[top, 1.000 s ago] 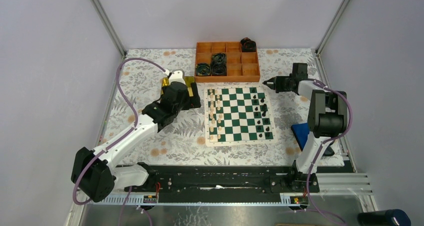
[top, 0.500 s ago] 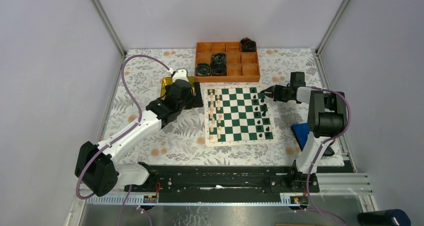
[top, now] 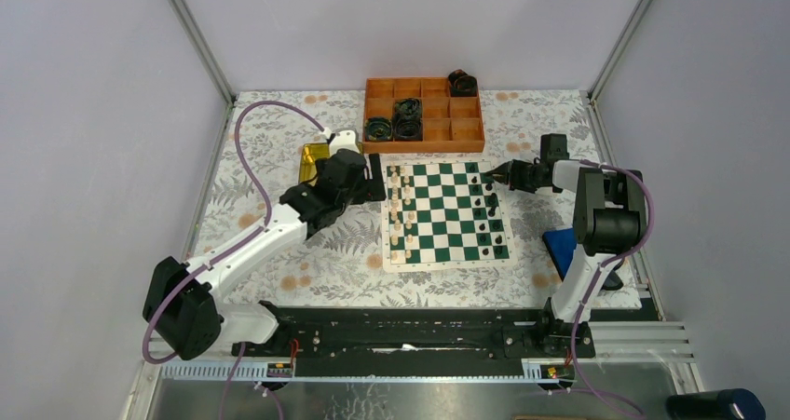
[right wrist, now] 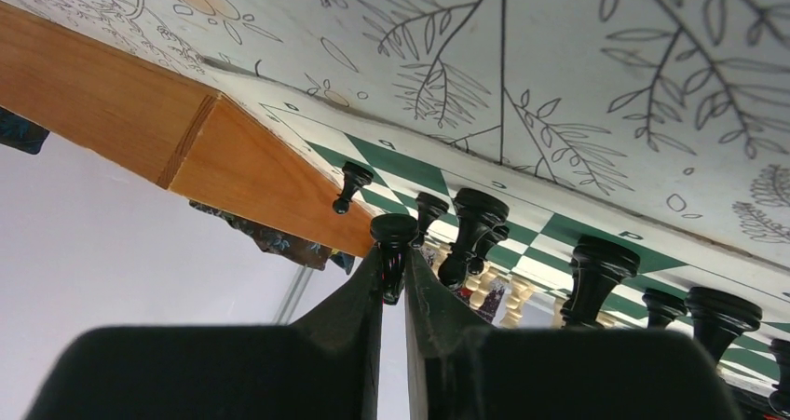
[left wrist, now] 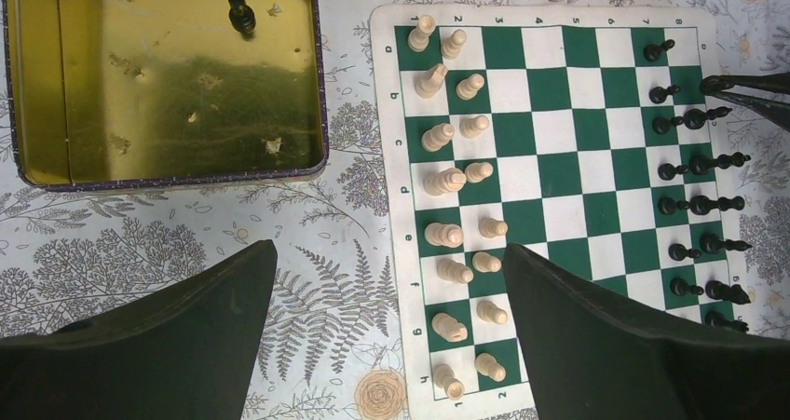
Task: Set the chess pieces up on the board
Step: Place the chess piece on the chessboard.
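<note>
Floral-patterned table (top: 326,262), green-and-white board (top: 445,217) at centre, orange tray (top: 424,145) behind it, yellow tin (top: 309,159) left, blue object (top: 559,246) right

Bright, even light from overhead, soft shadows, some glare and close-up blur.
My left fingers (left wrist: 140,345) fill the near edge of their view as black, featureless, soft-edged shapes; beyond them the tin (left wrist: 168,94) throws back a blotchy gold glare, while the board (left wrist: 559,47) is crisp, its pieces (left wrist: 447,182) casting only faint shadows. My right fingers (right wrist: 354,327) are likewise dark and blurred; the black piece (right wrist: 393,238) pinched at their tips is sharp, with small highlights on its head, the cream pieces (right wrist: 517,294) beyond it are out of focus, and the wall (right wrist: 140,252) to one side is a flat pale wash.
</note>
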You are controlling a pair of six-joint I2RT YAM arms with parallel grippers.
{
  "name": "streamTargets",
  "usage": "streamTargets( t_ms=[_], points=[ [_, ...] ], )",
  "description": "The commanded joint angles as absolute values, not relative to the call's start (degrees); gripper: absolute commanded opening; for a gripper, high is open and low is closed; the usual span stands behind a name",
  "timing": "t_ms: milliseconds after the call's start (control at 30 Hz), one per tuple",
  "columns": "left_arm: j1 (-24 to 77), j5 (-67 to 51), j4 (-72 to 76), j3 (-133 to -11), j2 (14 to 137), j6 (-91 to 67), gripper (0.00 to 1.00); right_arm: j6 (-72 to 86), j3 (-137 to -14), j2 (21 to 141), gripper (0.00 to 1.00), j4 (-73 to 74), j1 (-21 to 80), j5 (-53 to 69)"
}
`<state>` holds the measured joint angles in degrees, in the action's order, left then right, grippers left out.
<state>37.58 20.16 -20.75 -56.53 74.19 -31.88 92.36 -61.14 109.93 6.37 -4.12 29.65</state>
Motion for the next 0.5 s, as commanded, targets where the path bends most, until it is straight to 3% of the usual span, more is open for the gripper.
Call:
streamTargets(
  t_ms=[0,467],
  points=[
    [38.1,22.1,-21.2,-58.3,74.8,-33.0,0.99,91.8,-64.0,111.3,0.15,7.6,-3.8,31.4],
    [38.1,22.0,-21.1,-59.4,77.1,-32.8,0.99,91.6,-67.0,114.3,0.22,6.8,-3.8,31.9]
  ],
)
